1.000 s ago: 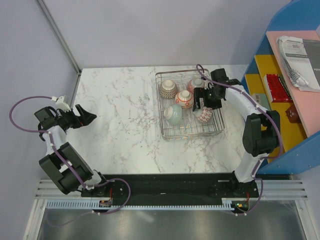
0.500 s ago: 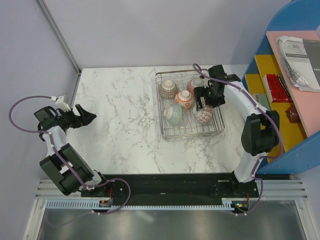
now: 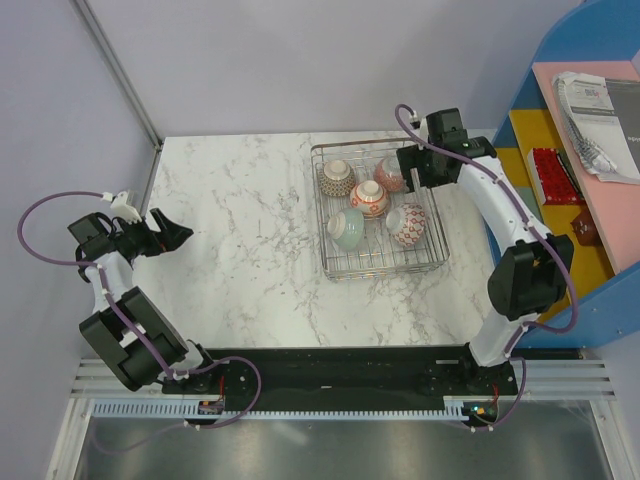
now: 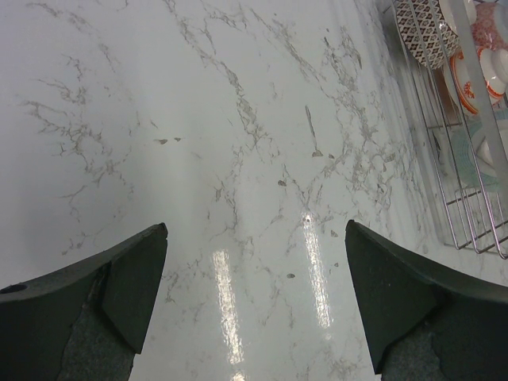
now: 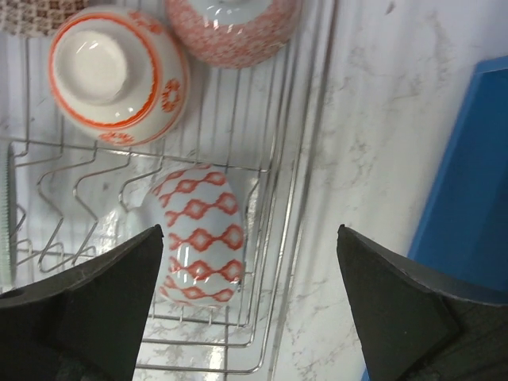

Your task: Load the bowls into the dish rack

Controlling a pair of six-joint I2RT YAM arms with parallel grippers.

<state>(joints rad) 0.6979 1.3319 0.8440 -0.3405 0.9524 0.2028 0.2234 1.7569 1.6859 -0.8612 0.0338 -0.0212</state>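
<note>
1. Top external view: the right fingers [image 3: 410,166] have lifted off the red-diamond bowl [image 3: 407,225] and drawn back to the far right corner of the dish rack [image 3: 385,269]. A second ago they hung right over that bowl. It now lies free in the rack's near right part. The other bowls are racked too: the dark-patterned bowl [image 3: 338,177] far left, the orange-ringed bowl [image 3: 369,198] in the middle, a red-patterned bowl [image 3: 392,172] far right and a pale green bowl [image 3: 347,228] near left. No bowl shows on the marble surface [image 3: 250,220] outside the rack, so I judge the loading all but done. The left fingers [image 3: 172,236] have not moved and hang at the surface's left edge.

2. Left wrist view: the left fingers [image 4: 119,286] stand wide apart over bare marble, holding nothing. The rack's wires [image 4: 460,198] and parts of four bowls show only at the right edge.

3. Right wrist view: the right fingers [image 5: 103,302] are spread wide and empty, and the red-diamond bowl [image 5: 202,238] lies between them, well below. It rests on its side against the tines, near the rack's right rim. The orange-ringed bowl [image 5: 119,75] sits base-up beyond it. The release looks clean; what remains is likely only pulling the arm clear.
</note>
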